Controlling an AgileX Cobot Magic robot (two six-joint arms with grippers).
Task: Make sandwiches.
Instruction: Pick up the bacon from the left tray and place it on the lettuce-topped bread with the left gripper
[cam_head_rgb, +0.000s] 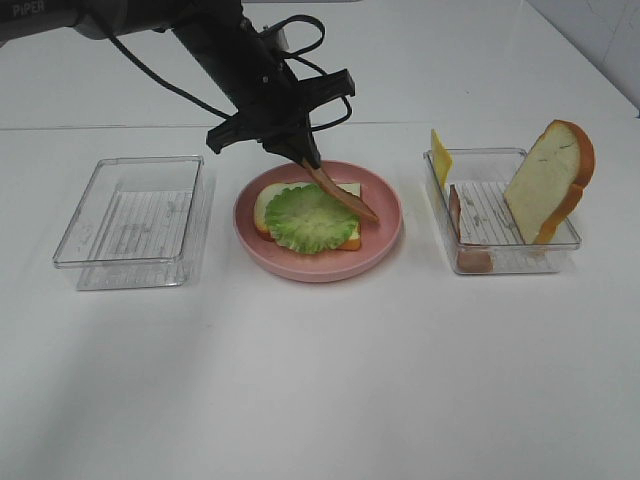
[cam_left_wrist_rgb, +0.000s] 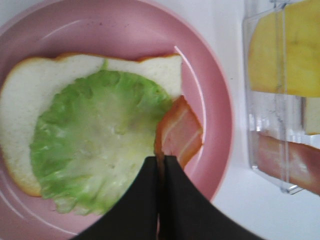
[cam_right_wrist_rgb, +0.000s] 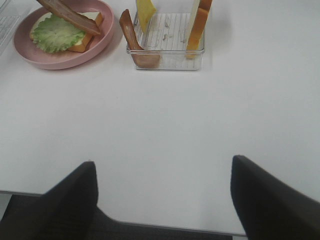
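Your left jaws clench a bacon strip (cam_head_rgb: 340, 192) tilted over the lettuce (cam_head_rgb: 308, 218); right jaws stand wide, released, above open bench (cam_right_wrist_rgb: 165, 115).

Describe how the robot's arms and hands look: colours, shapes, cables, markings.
The left arm is matte black, with loose black cables looping beside the wrist and white PiPER lettering on one link. The left hand is black, its fingers flat and tapering to a narrow tip. The right hand shows only two broad, black, rounded fingers; its arm is out of view.
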